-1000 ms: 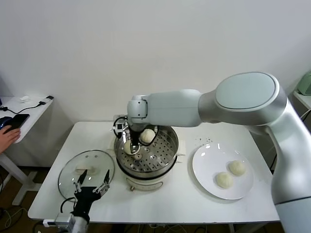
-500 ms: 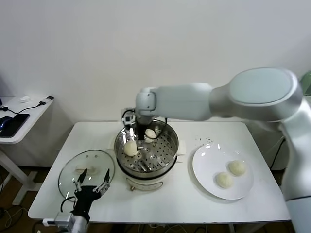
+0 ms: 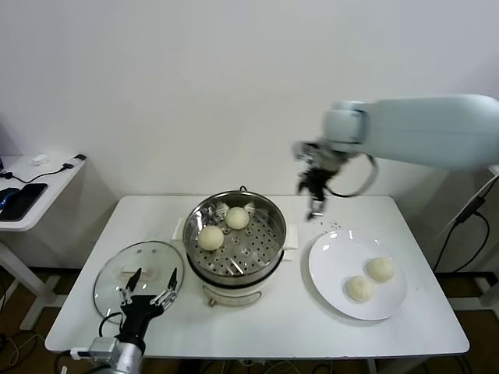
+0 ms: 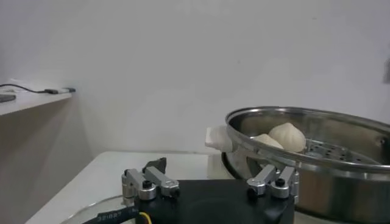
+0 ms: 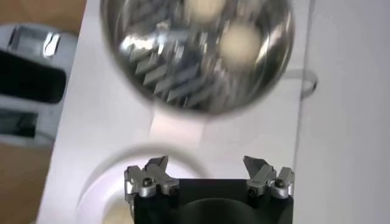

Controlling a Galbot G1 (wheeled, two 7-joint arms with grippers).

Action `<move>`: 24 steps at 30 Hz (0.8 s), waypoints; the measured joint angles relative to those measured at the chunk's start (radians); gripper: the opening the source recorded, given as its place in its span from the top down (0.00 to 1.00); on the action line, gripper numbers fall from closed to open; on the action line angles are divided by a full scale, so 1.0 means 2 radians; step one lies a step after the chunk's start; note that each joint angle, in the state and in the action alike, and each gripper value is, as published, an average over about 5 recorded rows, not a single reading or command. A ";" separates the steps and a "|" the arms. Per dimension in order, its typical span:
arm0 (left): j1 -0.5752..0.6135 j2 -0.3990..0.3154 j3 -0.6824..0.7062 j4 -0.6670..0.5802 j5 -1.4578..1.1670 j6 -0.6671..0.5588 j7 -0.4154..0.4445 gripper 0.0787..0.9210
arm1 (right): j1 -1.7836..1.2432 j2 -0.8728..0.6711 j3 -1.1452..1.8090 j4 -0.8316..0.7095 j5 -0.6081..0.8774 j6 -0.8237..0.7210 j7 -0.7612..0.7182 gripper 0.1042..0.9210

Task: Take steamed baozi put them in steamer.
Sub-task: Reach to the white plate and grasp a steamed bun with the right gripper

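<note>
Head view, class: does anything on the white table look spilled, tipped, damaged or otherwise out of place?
Nothing stands out. The steamer sits upright with two baozi on its tray, two more lie on the plate, and the glass lid rests flat on the table. Only a few tiny dark specks mark the tabletop by the plate.

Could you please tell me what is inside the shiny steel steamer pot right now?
Inside the round stainless-steel steamer, two smooth cream-white dough buns rest on the perforated steel tray. Whatever lies under that tray is hidden from view.
</note>
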 measured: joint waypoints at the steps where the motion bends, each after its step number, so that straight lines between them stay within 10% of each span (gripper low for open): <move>1: 0.000 -0.001 0.000 0.000 0.000 0.001 0.000 0.12 | -0.003 -0.016 -0.003 0.006 -0.010 0.001 0.000 0.12; 24: 0.011 -0.010 -0.003 0.008 0.004 -0.004 -0.002 0.12 | -0.199 -0.157 0.079 0.032 -0.151 -0.037 0.054 0.12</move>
